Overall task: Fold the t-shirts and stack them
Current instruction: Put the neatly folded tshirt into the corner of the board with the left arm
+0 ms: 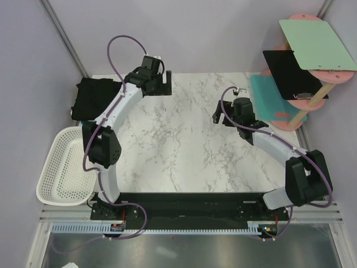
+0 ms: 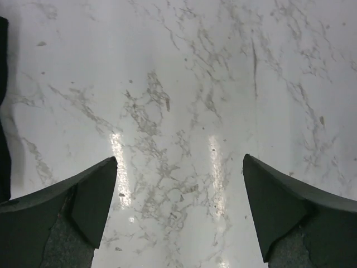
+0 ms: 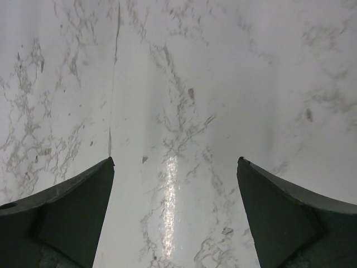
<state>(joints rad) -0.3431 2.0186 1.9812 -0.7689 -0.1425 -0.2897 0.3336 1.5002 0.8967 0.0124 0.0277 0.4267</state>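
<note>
A: Where are the t-shirts [image 1: 96, 96]?
B: In a dark pile at the far-left corner of the marble table [image 1: 184, 151], just beside the left gripper [image 1: 165, 84], whose jaws stand wide with nothing between them
A: And the right gripper [image 1: 217, 116]?
B: Spread wide too, empty, over bare marble well apart from the pile
A: How should the left one pull away?
B: I'd judge it should rise straight up first with jaws wide, so no finger drags the top fold, then check the edges sit square
</note>
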